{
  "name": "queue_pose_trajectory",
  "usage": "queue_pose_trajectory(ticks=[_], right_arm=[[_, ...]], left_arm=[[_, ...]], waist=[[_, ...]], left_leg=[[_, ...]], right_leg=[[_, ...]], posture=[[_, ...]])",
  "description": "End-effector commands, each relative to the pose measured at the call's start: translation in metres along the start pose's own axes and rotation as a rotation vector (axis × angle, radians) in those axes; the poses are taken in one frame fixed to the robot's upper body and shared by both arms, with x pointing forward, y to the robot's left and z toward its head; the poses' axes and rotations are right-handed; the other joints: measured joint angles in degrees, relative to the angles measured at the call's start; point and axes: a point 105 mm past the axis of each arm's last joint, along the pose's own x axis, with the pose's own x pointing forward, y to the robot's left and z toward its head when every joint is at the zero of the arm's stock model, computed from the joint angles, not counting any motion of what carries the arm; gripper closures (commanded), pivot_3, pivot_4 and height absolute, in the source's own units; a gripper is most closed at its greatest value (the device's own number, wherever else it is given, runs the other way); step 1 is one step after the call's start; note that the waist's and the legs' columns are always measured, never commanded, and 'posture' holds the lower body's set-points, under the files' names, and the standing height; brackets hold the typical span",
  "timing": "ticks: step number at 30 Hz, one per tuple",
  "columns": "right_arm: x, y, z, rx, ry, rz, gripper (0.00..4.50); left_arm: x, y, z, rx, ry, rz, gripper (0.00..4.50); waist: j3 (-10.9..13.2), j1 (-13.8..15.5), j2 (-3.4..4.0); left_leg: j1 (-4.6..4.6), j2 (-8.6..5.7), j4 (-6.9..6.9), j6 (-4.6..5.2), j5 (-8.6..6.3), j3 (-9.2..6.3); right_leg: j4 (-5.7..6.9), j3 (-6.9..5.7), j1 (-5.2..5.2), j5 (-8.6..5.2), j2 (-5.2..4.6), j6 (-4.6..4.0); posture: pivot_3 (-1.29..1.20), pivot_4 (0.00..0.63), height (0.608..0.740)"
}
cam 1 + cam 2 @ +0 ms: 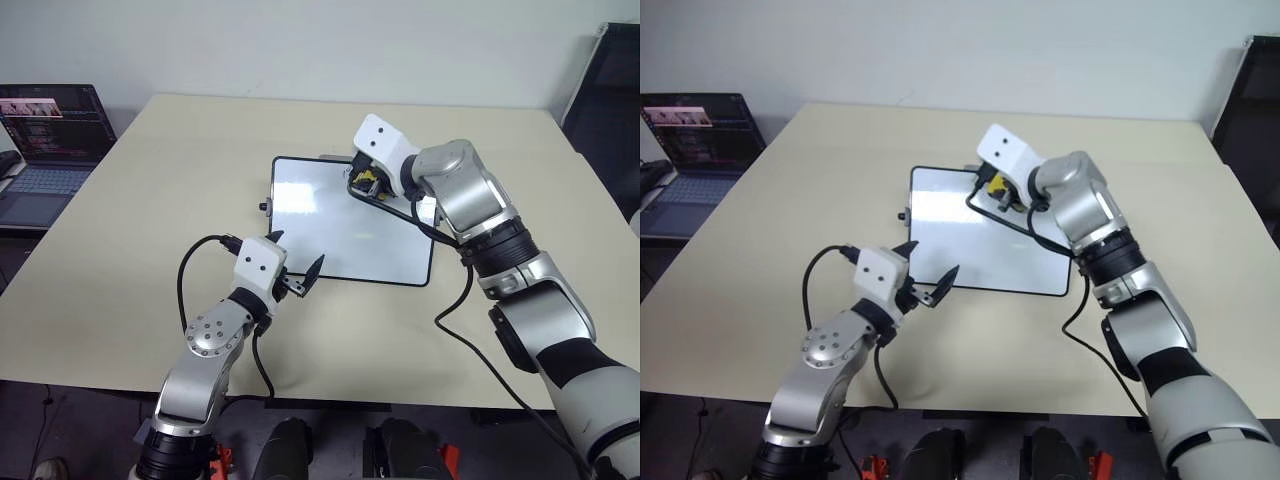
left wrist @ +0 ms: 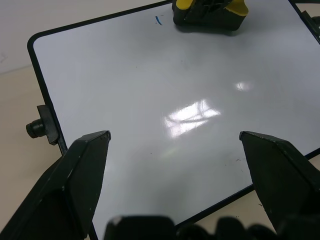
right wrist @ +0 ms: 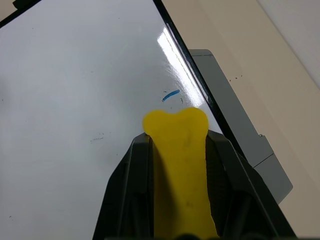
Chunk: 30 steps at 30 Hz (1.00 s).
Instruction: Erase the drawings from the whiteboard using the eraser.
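Under both my hands lies the beige table (image 1: 150,200), and on it the whiteboard (image 1: 340,225), its near edge beneath my left gripper (image 1: 297,273) and its far edge beneath my right gripper (image 3: 175,150). The board is almost wholly clean white. My left fingers (image 2: 80,170) stand wide apart with nothing between them, hovering just past the near rim, the board's side knob (image 2: 37,128) off to one side of them.

My right fingers are closed tight on the eraser (image 3: 177,150), the yellow block gripped along its length with its rounded end poking out past my fingertips, low over the far part of the board. Just beyond that end, close to the black frame, sits what remains of the drawings (image 3: 170,95): one short blue stroke.

I judge the wiping nearly finished. The next move calls for pushing the eraser a little farther forward, pressed flat, across that last mark without riding over the frame.
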Motion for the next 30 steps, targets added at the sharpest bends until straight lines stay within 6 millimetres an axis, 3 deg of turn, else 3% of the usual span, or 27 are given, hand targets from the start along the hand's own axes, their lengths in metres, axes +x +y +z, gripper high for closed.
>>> queue_pose_trajectory(ticks=[1,30], right_arm=[[-0.003,-0.003,0.017,-0.039,-0.048,-0.009,3.42],[0.013,-0.008,0.013,-0.084,-0.039,0.001,3.42]], left_arm=[[-0.002,0.001,0.011,0.020,-0.046,0.014,0.00],[-0.006,0.004,0.011,0.019,-0.043,0.041,0.00]], waist=[[0.0,0.0,0.00],[0.0,-0.1,0.00]], left_leg=[[0.00,0.00,0.00,0.00,0.00,0.00],[0.08,0.01,0.03,0.00,0.00,0.03]], right_leg=[[0.00,0.00,0.00,0.00,0.00,0.00],[0.08,-0.01,0.04,0.00,0.00,0.00]], posture=[[0.00,0.150,0.740],[0.00,0.150,0.740]])
